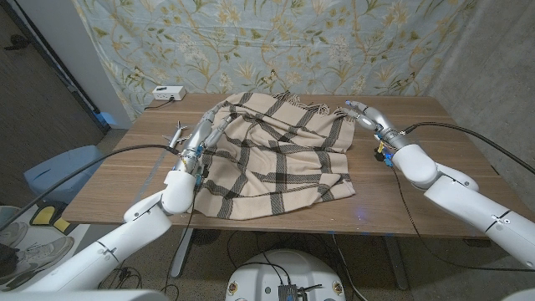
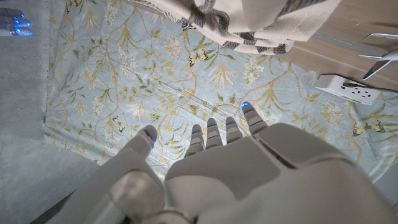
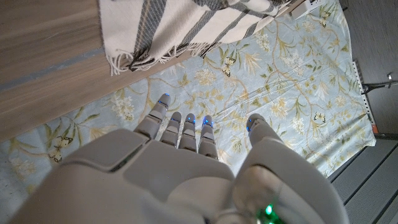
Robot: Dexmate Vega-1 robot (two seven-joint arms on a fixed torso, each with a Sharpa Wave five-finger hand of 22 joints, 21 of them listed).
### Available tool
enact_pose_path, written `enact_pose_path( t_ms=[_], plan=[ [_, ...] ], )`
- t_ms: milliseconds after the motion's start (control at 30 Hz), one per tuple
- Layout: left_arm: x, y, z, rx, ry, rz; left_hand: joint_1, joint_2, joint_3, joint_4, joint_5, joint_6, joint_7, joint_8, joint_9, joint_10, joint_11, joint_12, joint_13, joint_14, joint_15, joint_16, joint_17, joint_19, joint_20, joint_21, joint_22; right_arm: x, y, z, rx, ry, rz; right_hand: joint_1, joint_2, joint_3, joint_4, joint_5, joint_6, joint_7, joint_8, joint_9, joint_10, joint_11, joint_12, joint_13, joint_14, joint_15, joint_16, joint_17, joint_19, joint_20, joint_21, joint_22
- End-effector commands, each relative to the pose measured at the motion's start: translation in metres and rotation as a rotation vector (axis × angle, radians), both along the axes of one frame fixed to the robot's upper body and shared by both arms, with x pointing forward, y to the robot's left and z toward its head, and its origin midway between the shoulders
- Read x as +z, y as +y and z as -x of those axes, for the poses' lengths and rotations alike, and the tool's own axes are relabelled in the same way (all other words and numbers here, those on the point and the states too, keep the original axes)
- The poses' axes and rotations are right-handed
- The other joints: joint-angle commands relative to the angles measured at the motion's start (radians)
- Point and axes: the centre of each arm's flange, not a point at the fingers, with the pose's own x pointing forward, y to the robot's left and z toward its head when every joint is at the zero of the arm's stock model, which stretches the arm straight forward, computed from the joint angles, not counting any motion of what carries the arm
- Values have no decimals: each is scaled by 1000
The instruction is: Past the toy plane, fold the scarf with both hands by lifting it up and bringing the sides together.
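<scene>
Both hands spread and holding nothing, left hand (image 1: 207,130) and right hand (image 1: 364,112) flank the scarf (image 1: 276,159) lying between them, so lifting and folding remain.

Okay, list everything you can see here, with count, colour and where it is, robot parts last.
scarf: one, beige with dark plaid stripes, spread over the table's middle.
table: one, brown wood.
power strip: one, white, far left corner of the table.
toy plane: one, white, left side of the table, beside the left hand.
backdrop: one, pale blue floral cloth, behind the table.
left hand: one, silver, at the scarf's left edge; grip unclear.
right hand: one, silver, at the scarf's far right corner, fingers spread.
</scene>
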Motion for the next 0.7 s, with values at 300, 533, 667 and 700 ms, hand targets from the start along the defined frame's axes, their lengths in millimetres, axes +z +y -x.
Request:
enact_pose_path(
  t_ms=[300, 533, 667, 700],
  plan=[
    [-38, -2, 48, 104, 23, -77, 18, 7, 1, -9, -4, 9, -1, 0, 5, 8, 7, -4, 2, 4, -3, -6, 3, -2, 2, -5, 3, -18, 5, 46, -81, 11, 187, 22, -1, 16, -1, -2, 0, -9, -3, 3, 2, -10, -2, 4, -2, -12, -1, 5, 2, -4, 2, 4],
    [-53, 3, 59, 111, 63, -68, 20, 6, 1, -12, -5, 9, -1, -5, 6, 7, 9, -8, 2, -1, -1, -9, 3, -4, 2, -9, 4, -29, 10, 54, -84, 32, 221, 26, 0, 19, -2, -2, 5, -10, -3, 3, 4, -11, -3, 4, -1, -15, -1, 6, 2, -6, 1, 4],
    [-59, 7, 65, 121, 72, -64, 21, 6, 1, -12, -5, 10, -1, -6, 6, 6, 9, -10, 2, -2, -1, -10, 3, -5, 2, -10, 4, -33, 14, 58, -85, 44, 241, 27, 0, 20, -2, -2, 6, -10, -3, 3, 4, -12, -3, 4, -2, -16, -2, 6, 2, -6, 1, 4],
    [-60, 7, 66, 125, 74, -66, 21, 6, 1, -12, -5, 10, -1, -6, 6, 6, 10, -10, 2, -3, 0, -11, 3, -5, 2, -11, 4, -34, 14, 59, -85, 47, 244, 28, 0, 21, -2, -2, 6, -9, -3, 3, 4, -12, -4, 5, -1, -16, -1, 6, 2, -6, 1, 4]
  ],
)
